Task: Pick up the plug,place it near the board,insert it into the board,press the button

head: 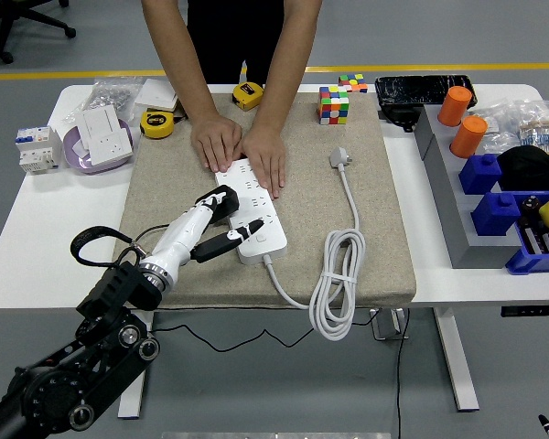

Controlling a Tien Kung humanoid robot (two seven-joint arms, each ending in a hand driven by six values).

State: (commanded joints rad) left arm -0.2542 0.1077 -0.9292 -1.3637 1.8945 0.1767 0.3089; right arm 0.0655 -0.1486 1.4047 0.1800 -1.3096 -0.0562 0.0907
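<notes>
Beige mat (366, 183), left hand (221, 218) gripping black plug (223, 200) over white board (252, 208); board's long axis near-to-far, person's hands (242, 150) pressing far end

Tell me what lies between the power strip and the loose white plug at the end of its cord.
In the head view, only bare beige mat lies between the power strip and the white plug; the person's hand rests on the strip's far end.
</notes>
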